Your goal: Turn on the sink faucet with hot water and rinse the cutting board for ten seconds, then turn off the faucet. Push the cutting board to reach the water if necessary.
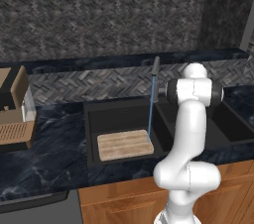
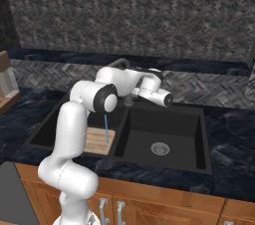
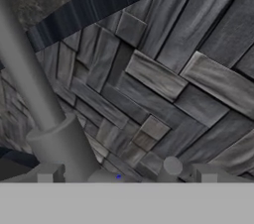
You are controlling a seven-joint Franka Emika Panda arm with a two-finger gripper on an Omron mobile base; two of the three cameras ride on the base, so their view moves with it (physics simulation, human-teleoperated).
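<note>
dark herringbone tile backs a black marbled counter, with wooden cabinet fronts below. the sink (image 1: 94, 119) is a matte black double basin, and the cutting board (image 1: 124, 144) lies flat on the floor of its left-hand basin as the left base view shows it, near the divider. the sink faucet (image 1: 156, 72) rises behind the divider, and the water (image 1: 150, 111) falls from it as a thin blue line onto the board's far right corner, close to the edge.

the gripper (image 2: 167, 99) sits up by the back wall, just beside the faucet; whether its fingers are spread or pressed together i cannot tell, since the hand view shows just the fingertips (image 3: 49, 173) low in the picture with the grey faucet tube beside them.

judging from this, the rinse is running. the stream lands so near the board's corner that a careless nudge could slide the board out from under it. a clumsy swipe at the faucet, with the hand this close, could swing the spout away or miss the handle.
</note>
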